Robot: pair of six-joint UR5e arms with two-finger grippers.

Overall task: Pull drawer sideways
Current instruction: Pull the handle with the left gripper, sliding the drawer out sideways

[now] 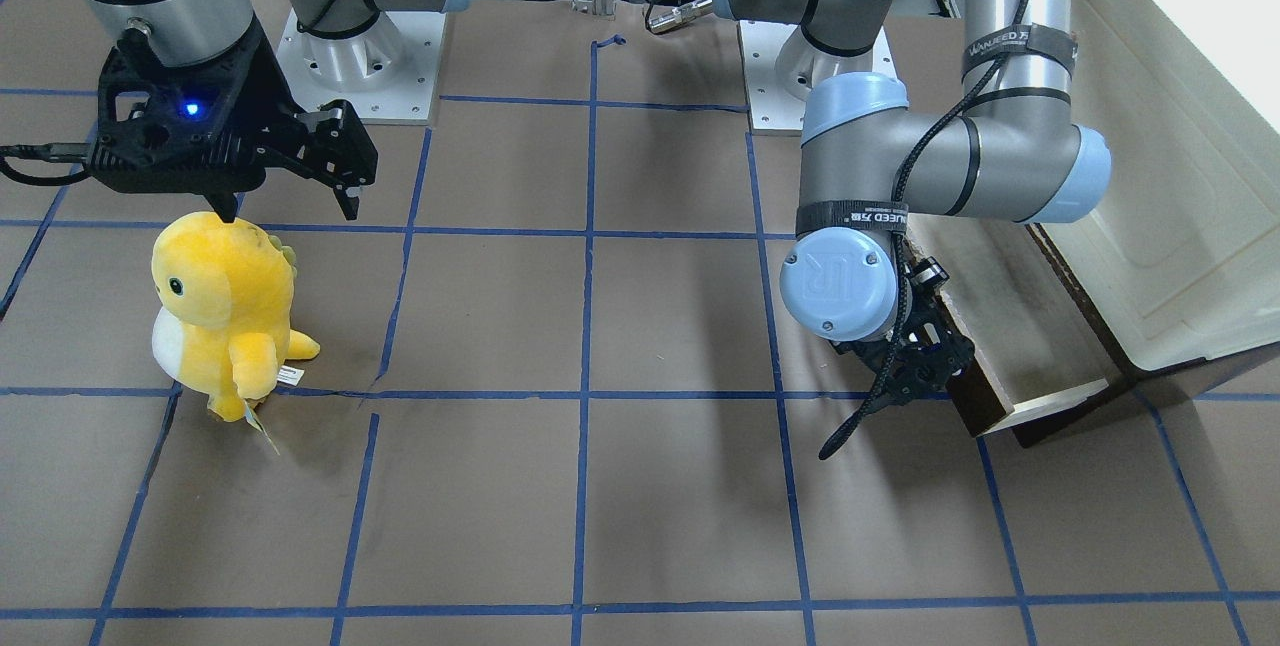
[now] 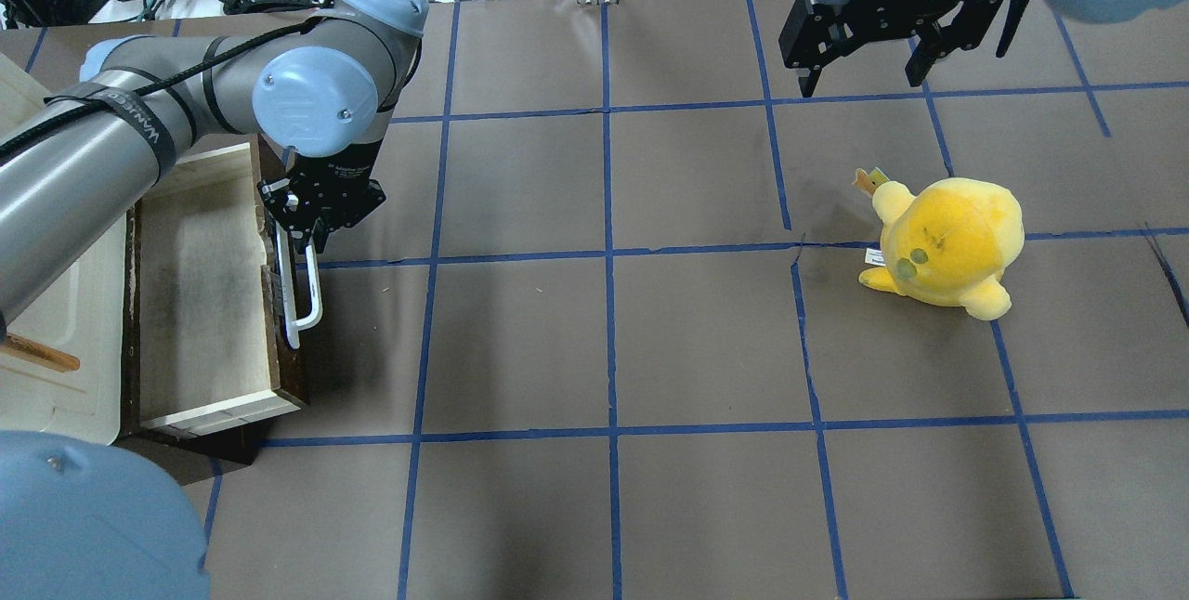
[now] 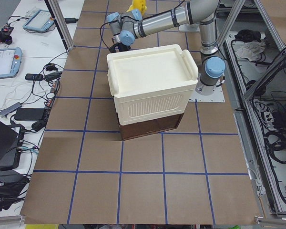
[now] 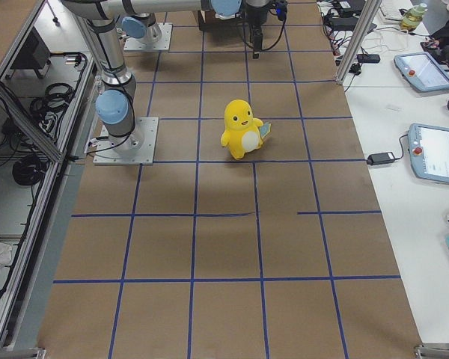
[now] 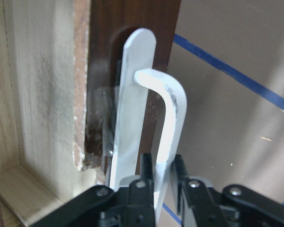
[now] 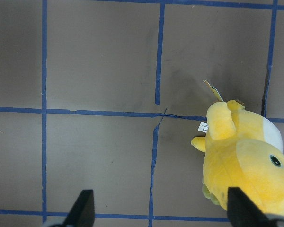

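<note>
At the overhead view's left edge, your dark brown wooden drawer with pale inner panels [image 2: 200,293] stands well out of the cream-white cabinet [image 2: 56,349]. The left gripper [image 5: 163,182] is clamped on its long silver metal bar handle [image 5: 173,113]. The right gripper [image 2: 861,80] hangs upper right, fingers apart. Mostly done, I judge; release remains.

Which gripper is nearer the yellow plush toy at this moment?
Right. The right gripper hangs open high above the table, well clear of the plush toy. The left gripper is far off at the other side, shut on the drawer handle.
</note>
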